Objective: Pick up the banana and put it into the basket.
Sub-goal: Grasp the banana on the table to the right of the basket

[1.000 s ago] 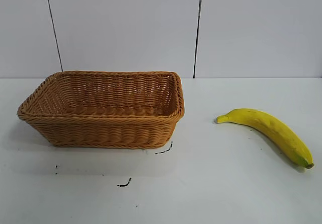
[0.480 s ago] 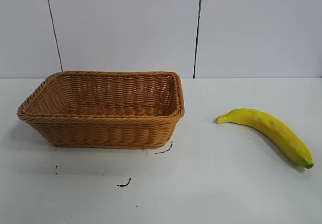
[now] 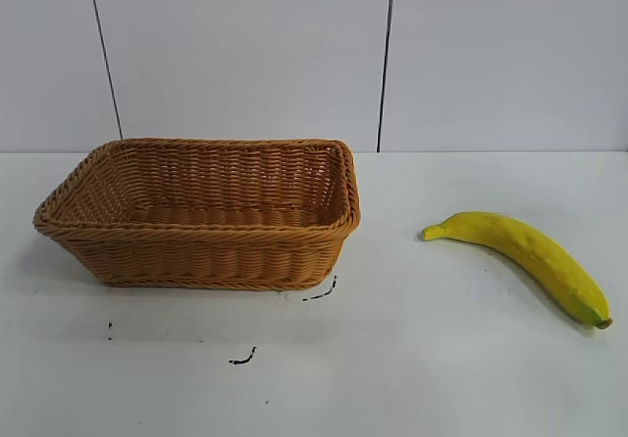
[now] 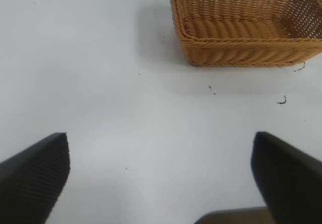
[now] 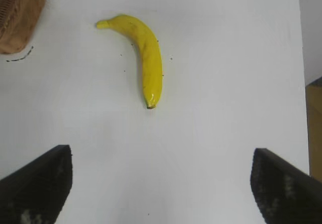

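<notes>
Plainly, the basket stood on the white table at the exterior view's left, its woven interior holding nothing. The banana lay flat on the table well apart from it, on the right side, with its dark-tipped end toward the near right corner and its other end pointing toward the basket. A few small black marks dotted the tabletop just in front of the basket. Neither arm appeared in the exterior view. The left gripper hung above bare table with its fingers spread wide and nothing between them, the basket farther off. The right gripper was likewise wide open and held nothing, the banana lying on the table beyond its fingers.
</notes>
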`<state>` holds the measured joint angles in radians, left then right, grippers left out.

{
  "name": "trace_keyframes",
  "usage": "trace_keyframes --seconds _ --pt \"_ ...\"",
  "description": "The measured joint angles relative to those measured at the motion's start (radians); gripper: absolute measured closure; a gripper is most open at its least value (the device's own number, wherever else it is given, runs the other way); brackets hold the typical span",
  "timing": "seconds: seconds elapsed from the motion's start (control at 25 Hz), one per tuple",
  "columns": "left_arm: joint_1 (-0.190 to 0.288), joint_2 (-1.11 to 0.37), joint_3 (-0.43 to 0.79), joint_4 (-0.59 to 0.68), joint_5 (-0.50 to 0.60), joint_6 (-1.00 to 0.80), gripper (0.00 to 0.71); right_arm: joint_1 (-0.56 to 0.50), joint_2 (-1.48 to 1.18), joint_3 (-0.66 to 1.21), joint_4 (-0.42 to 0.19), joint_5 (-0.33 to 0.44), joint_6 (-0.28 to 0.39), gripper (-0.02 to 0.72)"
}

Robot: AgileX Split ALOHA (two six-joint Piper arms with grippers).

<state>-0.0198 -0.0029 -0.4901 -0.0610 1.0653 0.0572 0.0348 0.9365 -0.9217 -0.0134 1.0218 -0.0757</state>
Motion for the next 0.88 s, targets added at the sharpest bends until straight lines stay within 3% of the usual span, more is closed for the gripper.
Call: trace_keyframes --seconds 0.2,0.44,0.6,0.88 --pt "0.000 0.000 0.000 0.000 0.000 0.000 0.015 0.000 0.327 -0.187 0.000 0.031 -0.056 0.014" --pt "0.000 0.000 0.000 0.000 0.000 0.000 0.015 0.000 0.608 -0.382 0.060 0.042 -0.263 0.014" --pt "0.000 0.000 0.000 0.000 0.000 0.000 0.015 0.002 0.727 -0.455 0.095 0.022 -0.357 0.014" --pt "0.000 0.000 0.000 0.000 0.000 0.000 0.015 0.080 0.856 -0.466 0.086 -0.062 -0.382 0.014"
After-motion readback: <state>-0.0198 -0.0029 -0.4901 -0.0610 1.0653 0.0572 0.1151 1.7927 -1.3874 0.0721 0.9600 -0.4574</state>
